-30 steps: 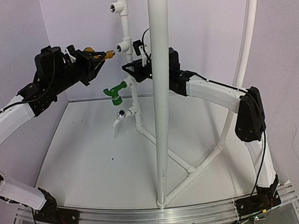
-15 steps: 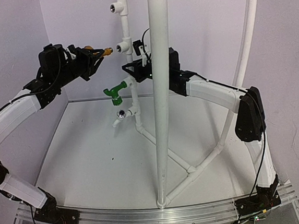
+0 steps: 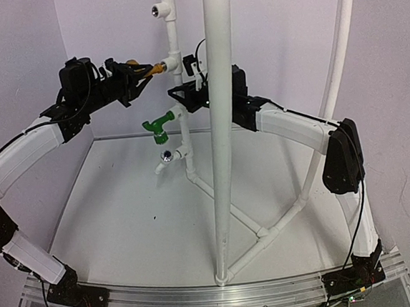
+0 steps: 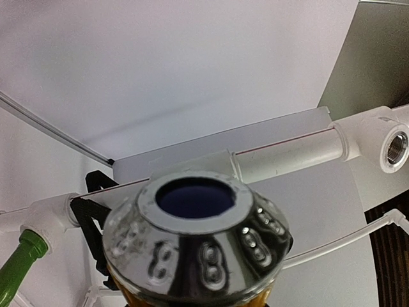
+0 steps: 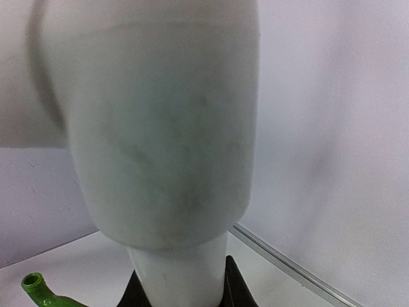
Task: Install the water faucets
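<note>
Nearest the arm bases, the bench (image 3: 124, 218) carries a white pipe frame, with a thick post (image 3: 220, 159) rising in front. Behind it stands the thin riser pipe (image 3: 184, 137) with its side tees. Low on the riser, a tee (image 3: 168, 157) faces left with a white faucet in it. One tee up, the green faucet (image 3: 158, 125) is already seated, spout turned up.

Just above that, the right arm (image 3: 289, 128) reaches in from the right. The right jaws are closed on the riser pipe, their black fingers (image 5: 131, 297) pressed against either side of it; I judge they are steadying it.

Level with the next tee (image 3: 172, 61), the left arm (image 3: 25, 151) comes in from the left. The left jaws are closed around the brass faucet (image 3: 152, 70), whose chrome knob (image 4: 195, 217) fills the wrist view. The faucet's long axis lies nearly level, its threaded end pointing right, away from the jaws, at that tee's mouth. Whether the thread has caught I cannot tell. The coming move, I judge, is the left arm's: push along that axis and twist.

Farthest up, a top tee (image 3: 158, 10) is empty.
</note>
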